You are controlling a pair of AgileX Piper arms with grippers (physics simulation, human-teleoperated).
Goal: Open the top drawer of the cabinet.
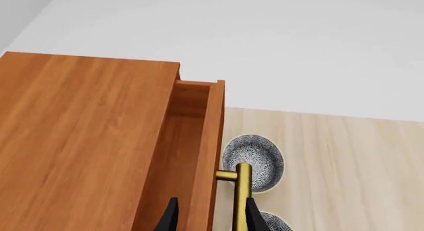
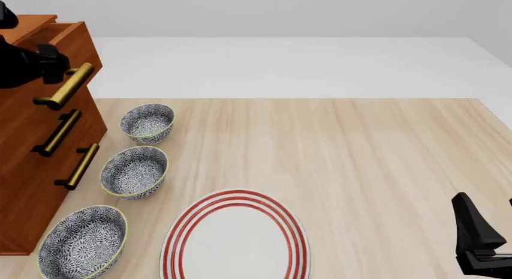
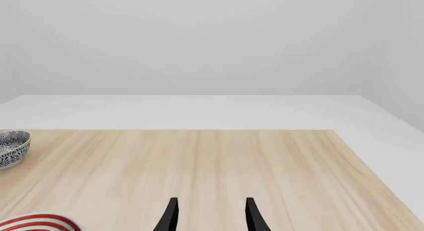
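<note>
The cabinet (image 2: 32, 171) stands at the table's left edge; its top also shows in the left wrist view (image 1: 79, 141). The top drawer (image 1: 192, 136) is pulled out a little and its inside shows; in the front view it (image 2: 78, 45) juts past the two lower drawers. My left gripper (image 1: 212, 202) straddles the drawer's front panel and brass handle (image 1: 243, 184): one finger is inside the drawer, the other is against the handle's outer side, and the jaws stand wide. In the front view it (image 2: 44, 62) sits just above the handle (image 2: 66, 87). My right gripper (image 3: 210, 202) is open and empty, at the near right (image 2: 480, 237).
Three patterned bowls (image 2: 148, 122) (image 2: 134, 170) (image 2: 83, 242) stand in a row in front of the cabinet. A red-ringed white plate (image 2: 234, 240) lies at the near middle. Two lower drawer handles (image 2: 57, 132) (image 2: 78, 166) stick out below.
</note>
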